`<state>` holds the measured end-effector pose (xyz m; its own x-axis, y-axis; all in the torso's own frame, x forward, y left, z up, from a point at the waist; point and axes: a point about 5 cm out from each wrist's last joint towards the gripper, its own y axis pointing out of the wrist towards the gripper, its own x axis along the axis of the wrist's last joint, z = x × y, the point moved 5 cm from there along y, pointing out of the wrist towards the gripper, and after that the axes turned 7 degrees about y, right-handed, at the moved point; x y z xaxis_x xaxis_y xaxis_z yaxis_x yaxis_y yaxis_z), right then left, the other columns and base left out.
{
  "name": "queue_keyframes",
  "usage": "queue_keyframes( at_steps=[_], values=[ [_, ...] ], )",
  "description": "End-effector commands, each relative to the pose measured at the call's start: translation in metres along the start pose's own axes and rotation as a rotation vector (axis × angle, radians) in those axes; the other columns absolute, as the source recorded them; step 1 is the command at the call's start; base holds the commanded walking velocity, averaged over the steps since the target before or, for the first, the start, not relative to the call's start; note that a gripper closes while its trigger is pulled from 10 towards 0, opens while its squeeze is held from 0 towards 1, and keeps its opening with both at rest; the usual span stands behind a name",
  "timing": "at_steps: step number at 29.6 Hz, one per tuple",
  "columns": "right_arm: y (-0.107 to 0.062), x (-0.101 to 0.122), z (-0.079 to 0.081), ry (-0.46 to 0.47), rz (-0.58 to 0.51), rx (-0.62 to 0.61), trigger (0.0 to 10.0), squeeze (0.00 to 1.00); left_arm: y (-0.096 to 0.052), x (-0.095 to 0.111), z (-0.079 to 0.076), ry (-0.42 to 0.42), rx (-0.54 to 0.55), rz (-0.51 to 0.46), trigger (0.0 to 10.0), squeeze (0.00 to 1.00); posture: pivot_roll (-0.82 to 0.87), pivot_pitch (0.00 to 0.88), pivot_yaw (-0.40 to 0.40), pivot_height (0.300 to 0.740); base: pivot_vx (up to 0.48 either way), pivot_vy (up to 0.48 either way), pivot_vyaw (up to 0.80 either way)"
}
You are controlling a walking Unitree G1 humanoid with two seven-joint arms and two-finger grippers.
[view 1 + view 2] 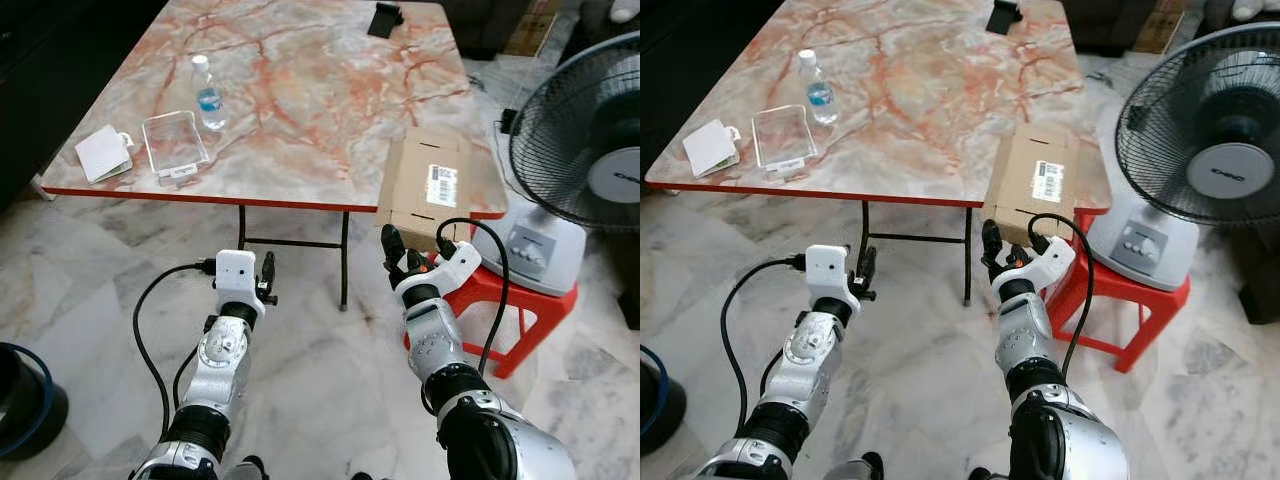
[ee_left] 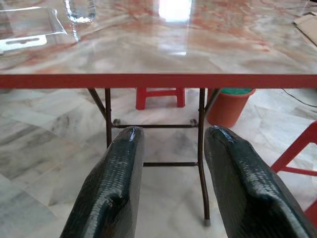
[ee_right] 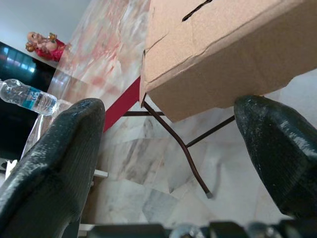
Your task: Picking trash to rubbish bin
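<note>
Fingers of your right gripper [image 1: 415, 252] and left gripper [image 1: 268, 275] are spread, gripping nothing; cardboard box [image 1: 428, 187] overhangs the table [image 1: 300, 80], its far end cropped in the right wrist view.

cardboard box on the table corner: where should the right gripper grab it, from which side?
Grip the cardboard box by its near end, which overhangs the table edge. Come in from the front and below with the right gripper, open jaws spanning its flat thickness, as the right wrist view suggests.
</note>
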<state>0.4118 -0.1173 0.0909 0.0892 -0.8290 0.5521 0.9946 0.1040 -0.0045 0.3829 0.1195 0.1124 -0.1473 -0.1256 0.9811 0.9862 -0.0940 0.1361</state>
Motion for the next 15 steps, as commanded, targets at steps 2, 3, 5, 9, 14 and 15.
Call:
queue_keyframes(
  at_steps=[2,3,5,9,14,15],
  values=[
    [0.0,0.0,0.001,-0.009,0.001,0.003,10.0,0.0,-0.001,0.003,-0.002,0.007,-0.008,-0.012,10.0,0.0,0.12,0.178,-0.01,0.74,0.266,0.0,0.0],
    [0.0,-0.001,0.001,-0.01,0.001,0.001,10.0,0.0,0.0,0.005,-0.003,0.007,-0.011,-0.014,10.0,0.0,0.12,0.178,-0.01,0.74,0.27,0.0,0.0],
    [0.0,-0.001,0.001,-0.016,0.002,0.0,10.0,0.0,0.0,0.007,-0.004,0.007,-0.017,-0.016,10.0,0.0,0.12,0.177,-0.01,0.74,0.268,0.0,0.0],
    [-0.001,-0.001,-0.001,-0.025,0.003,-0.005,10.0,0.0,-0.001,0.009,-0.009,0.003,-0.036,-0.021,10.0,0.0,0.12,0.177,-0.009,0.74,0.266,0.0,0.0],
    [-0.002,-0.002,-0.003,-0.028,0.002,-0.017,10.0,0.0,-0.002,0.007,-0.012,-0.001,-0.05,-0.013,10.0,0.0,0.12,0.176,-0.009,0.74,0.1,0.0,0.0],
    [-0.002,-0.002,-0.004,-0.031,0.0,-0.024,10.0,0.0,-0.002,0.007,-0.013,-0.002,-0.053,-0.011,10.0,0.0,0.12,0.176,-0.009,0.74,0.0,0.0,0.0]
  ],
)
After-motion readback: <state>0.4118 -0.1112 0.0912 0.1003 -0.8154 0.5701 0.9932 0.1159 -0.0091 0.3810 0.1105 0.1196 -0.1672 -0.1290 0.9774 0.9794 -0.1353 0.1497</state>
